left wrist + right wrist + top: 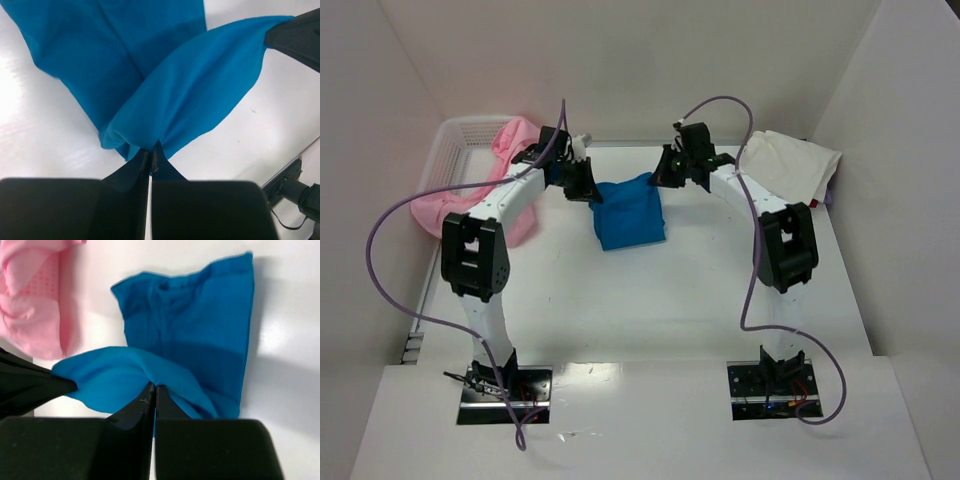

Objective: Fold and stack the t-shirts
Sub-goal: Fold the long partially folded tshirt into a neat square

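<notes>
Black fingers (135, 170) of the left gripper (151, 154) fill the bottom of the left wrist view. They are pressed together, pinching a bunched edge of the bright blue t-shirt (190, 85). Cloth fans up and away from the pinch in a raised fold.

Right gripper (153, 389): same stance, fingers closed tight on the blue cloth's edge. A raised fold runs leftward from it to the other gripper's dark tip.

Top view: both grippers at the far side of the white table (650, 310), 1 at each far corner of the blue shirt. Shirt sits at the table's far middle, partly folded, roughly square. Its near part lies flat on the surface; its far edge is lifted between the 2 pinches.

Pink t-shirts (445, 205): a crumpled heap at far left, spilling over the near rim of the white lattice basket (460, 130) onto the table. Left forearm passes over them.

Cream-white t-shirt (790, 165) lies folded at the far right corner, well apart from the blue one.

Purple cables (380, 250) loop from each arm's base to its wrist.
</notes>
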You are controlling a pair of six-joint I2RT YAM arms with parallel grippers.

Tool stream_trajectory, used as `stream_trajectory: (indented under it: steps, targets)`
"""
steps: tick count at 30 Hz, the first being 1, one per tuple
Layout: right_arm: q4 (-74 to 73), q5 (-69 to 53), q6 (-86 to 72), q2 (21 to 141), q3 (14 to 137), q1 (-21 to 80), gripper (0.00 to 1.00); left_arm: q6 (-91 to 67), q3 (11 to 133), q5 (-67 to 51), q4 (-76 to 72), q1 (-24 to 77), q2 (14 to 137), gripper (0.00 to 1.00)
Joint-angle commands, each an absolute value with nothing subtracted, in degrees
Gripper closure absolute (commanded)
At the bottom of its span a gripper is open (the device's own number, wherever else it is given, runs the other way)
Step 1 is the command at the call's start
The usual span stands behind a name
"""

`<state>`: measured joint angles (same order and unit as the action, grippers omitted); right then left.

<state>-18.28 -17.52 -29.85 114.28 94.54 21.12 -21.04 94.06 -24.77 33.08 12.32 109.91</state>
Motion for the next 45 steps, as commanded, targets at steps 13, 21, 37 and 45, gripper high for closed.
stream_trajectory:
  steps: [13,21,37,45]
  targets:
    - [-24.08,-18.54,-26.28,137.28,124.70,18.28,0.95,-18.63,117.22,-29.36,33.39,5.19,130.51,0.63]
    - [-26.54,-17.93,-25.22,142.38,138.05,17.14,0.47,-14.25,122.78,-28.04,32.87,5.19,131.31,0.19]
    - [-15.04,-29.26,-27.42,125.95,109.00,18.98,1.00,-20.73,101.08,-34.11,19.43,11.87,119.53,0.90]
    - [-11.51,-30.50,-27.42,126.99,106.16,21.62,1.00,-23.20,102.38,-29.19,14.68,11.87,125.50,0.95]
